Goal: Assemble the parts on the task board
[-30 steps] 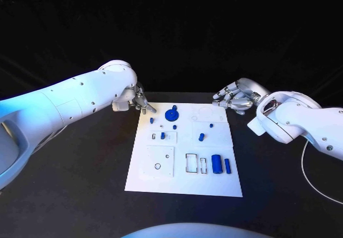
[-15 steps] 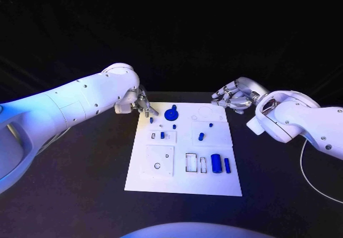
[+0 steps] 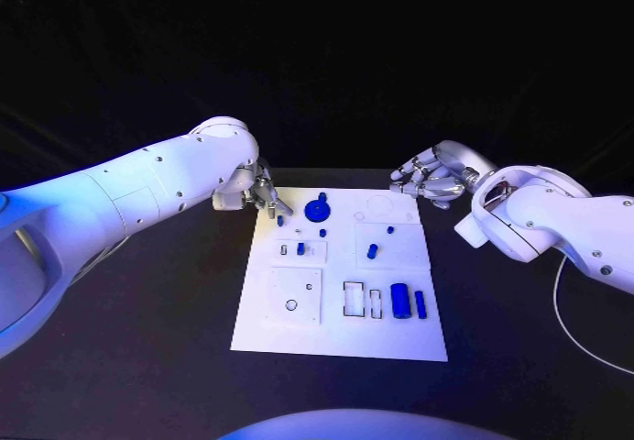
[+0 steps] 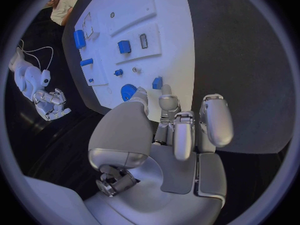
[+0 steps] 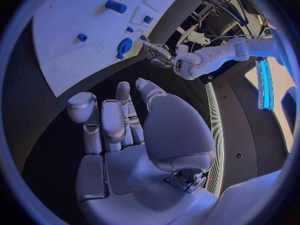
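The white task board (image 3: 298, 335) lies in the middle of the black table. Near its far edge stands a round blue part (image 3: 317, 212), with small blue parts (image 3: 280, 221) around it. A blue cylinder (image 3: 399, 300) and a blue bar (image 3: 420, 305) lie at the near right. My left hand (image 3: 263, 198) hovers over the board's far left corner and holds nothing. In the left wrist view its fingertips (image 4: 166, 103) sit just short of a small blue part (image 4: 157, 83). My right hand (image 3: 430, 181) hangs beyond the far right corner, off the board, fingers loosely bent and nothing in them.
Square white insert plates with slots and holes (image 3: 293, 296) cover the board's near half. Black table (image 3: 146, 321) lies bare on both sides of the board. A white cable (image 3: 560, 307) runs along the right side, past my right arm.
My left hand has shifted slightly toward the board's far left corner and its small blue part. The right hand has hardly moved.
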Tool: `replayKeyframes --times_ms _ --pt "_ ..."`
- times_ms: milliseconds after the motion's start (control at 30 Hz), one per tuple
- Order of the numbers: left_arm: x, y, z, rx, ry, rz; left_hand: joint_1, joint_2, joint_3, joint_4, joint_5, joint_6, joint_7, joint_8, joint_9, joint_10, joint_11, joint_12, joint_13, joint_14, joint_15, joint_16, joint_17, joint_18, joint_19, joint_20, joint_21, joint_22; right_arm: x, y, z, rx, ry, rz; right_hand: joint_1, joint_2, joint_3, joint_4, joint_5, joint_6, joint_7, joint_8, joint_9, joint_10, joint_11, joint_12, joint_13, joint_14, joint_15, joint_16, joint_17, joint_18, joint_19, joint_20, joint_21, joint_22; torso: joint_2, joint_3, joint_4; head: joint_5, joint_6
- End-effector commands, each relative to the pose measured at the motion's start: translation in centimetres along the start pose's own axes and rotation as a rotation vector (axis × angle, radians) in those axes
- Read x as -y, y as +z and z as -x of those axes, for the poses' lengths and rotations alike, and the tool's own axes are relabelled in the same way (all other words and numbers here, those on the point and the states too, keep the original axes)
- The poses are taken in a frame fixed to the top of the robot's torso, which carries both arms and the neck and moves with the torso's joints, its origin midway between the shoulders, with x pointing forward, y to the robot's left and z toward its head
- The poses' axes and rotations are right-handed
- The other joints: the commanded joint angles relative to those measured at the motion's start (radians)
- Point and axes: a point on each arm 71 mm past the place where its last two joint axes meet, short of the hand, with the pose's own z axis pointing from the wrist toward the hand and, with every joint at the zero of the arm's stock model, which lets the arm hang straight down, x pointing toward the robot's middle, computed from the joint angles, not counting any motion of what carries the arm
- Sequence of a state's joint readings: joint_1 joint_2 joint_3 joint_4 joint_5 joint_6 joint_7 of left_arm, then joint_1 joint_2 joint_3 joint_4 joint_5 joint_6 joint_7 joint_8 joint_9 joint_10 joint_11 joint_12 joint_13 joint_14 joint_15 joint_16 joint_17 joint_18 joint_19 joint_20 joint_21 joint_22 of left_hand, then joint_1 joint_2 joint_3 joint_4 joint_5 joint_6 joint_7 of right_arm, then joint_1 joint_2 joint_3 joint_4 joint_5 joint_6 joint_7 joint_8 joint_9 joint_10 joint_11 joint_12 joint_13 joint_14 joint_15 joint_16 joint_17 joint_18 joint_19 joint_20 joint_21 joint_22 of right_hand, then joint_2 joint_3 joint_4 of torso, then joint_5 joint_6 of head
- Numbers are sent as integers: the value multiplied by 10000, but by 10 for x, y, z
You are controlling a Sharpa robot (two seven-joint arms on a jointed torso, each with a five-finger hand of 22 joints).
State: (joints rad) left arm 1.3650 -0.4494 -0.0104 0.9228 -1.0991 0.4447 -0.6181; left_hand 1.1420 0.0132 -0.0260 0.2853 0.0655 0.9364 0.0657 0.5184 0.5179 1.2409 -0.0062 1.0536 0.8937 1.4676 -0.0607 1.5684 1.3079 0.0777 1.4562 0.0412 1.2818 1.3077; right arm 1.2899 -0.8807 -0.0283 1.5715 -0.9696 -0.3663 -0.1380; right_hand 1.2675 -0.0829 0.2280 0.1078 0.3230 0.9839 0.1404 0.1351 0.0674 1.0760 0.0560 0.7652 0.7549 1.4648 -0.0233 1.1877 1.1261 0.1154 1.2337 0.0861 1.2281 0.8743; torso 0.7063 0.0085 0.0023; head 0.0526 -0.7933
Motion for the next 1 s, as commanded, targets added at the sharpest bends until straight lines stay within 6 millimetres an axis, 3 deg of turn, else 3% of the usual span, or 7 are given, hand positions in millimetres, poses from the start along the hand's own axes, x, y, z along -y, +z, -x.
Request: replayKeyframes --times_ms 33,1000 --pt "2 0 -2 -248 145 -81 57 24 -31 -21 -5 51 -14 53 -11 80 -12 31 6 1032 -69 24 2629 -96 51 14 49 470 -1 0 0 -20 -10 93 73 35 17 51 7 -35 37 -39 11 -47 -12 30 -12 140 8 -37 9 181 -43 -28 -59 12 -1 -2 3 2 -5" --pt "2 6 -7 -230 -32 -58 492 204 22 -109 -3 144 -63 164 -4 134 -55 48 24 1032 -106 24 2629 -107 73 -24 81 530 -1 0 -1 -50 -10 80 73 35 17 51 7 -35 37 -39 11 -47 -12 30 -12 140 8 -37 9 181 -43 -28 -59 12 -2 4 -10 48 -10"
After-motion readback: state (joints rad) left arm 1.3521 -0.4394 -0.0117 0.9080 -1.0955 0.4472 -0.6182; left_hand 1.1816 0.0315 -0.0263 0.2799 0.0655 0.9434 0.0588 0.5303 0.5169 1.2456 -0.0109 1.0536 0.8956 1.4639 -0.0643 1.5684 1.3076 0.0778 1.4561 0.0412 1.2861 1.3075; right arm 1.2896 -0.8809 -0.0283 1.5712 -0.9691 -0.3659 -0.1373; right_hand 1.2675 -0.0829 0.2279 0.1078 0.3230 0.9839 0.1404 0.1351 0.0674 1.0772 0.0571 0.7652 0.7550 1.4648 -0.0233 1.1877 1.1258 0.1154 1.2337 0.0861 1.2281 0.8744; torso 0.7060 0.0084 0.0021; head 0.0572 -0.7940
